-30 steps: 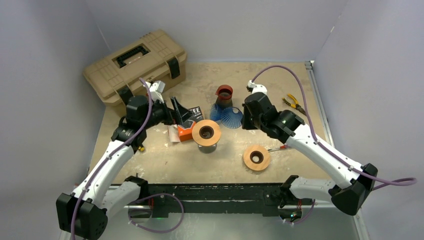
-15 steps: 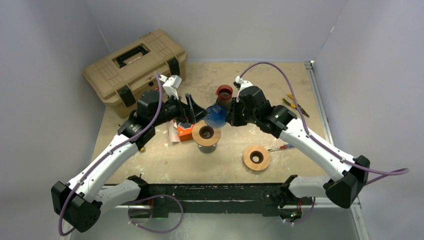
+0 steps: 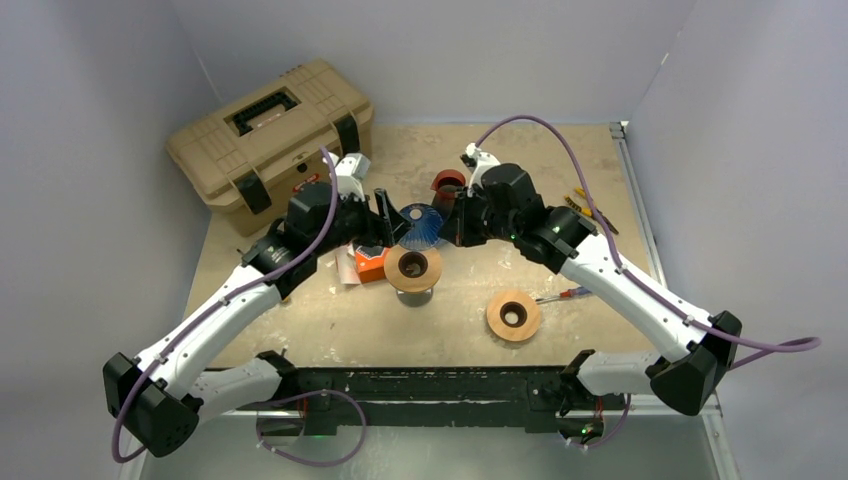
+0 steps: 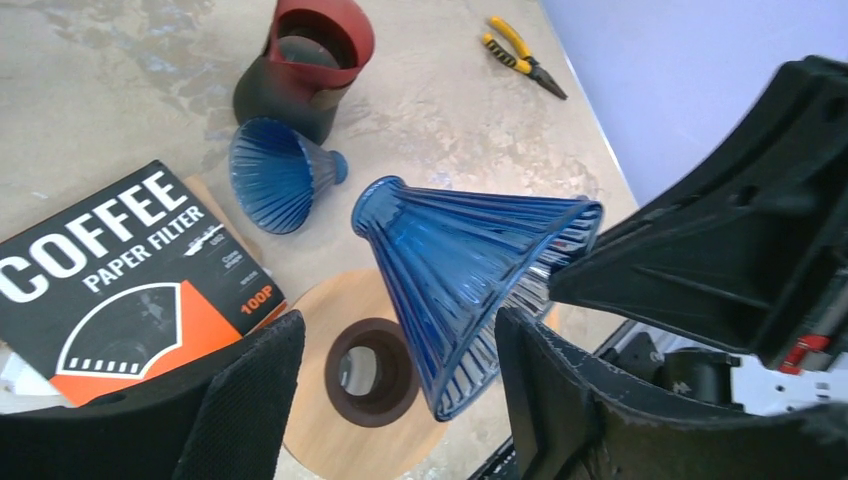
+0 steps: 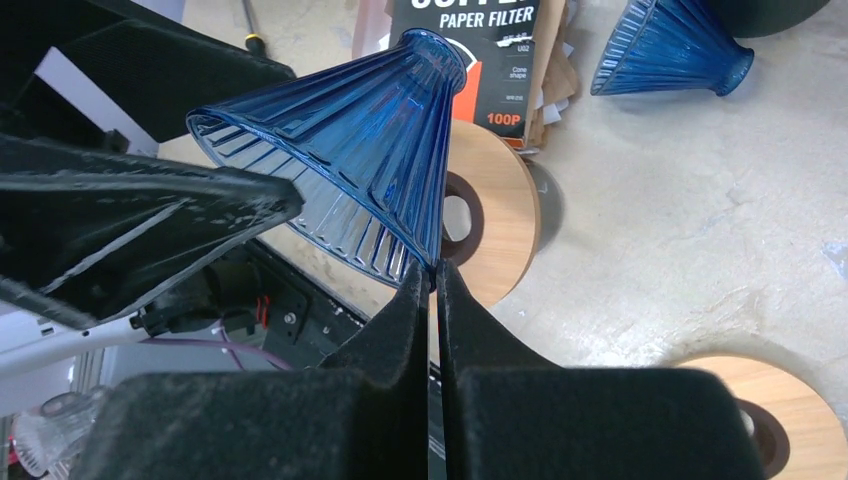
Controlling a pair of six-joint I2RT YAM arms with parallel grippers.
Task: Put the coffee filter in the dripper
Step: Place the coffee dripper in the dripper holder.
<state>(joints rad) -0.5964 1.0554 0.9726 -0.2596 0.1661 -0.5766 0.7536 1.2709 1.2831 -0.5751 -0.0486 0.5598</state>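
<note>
A blue ribbed glass dripper [image 3: 422, 227] hangs tilted in the air above a round wooden stand [image 3: 413, 266]. My right gripper [image 5: 432, 275] is shut on the dripper's [image 5: 350, 140] wide rim. My left gripper [image 4: 400, 390] is open, one finger on each side of the dripper [image 4: 470, 260]; the right finger is close to the glass and the left one stands well apart. The black-and-orange coffee paper filter box [image 4: 120, 270] lies flat on the table to the left, brown filter papers [image 5: 555, 70] sticking out from under it.
A second blue dripper [image 4: 275, 175] lies on its side beside a red-and-black mug [image 4: 310, 60]. Another wooden ring [image 3: 513, 315] and a screwdriver [image 3: 555, 296] lie at the front right, yellow pliers [image 3: 590, 205] at the right, and a tan toolbox [image 3: 270, 130] at the back left.
My right arm carried the blue dripper leftwards, above the wooden stand. My left gripper moved in around it and its jaws have narrowed.
</note>
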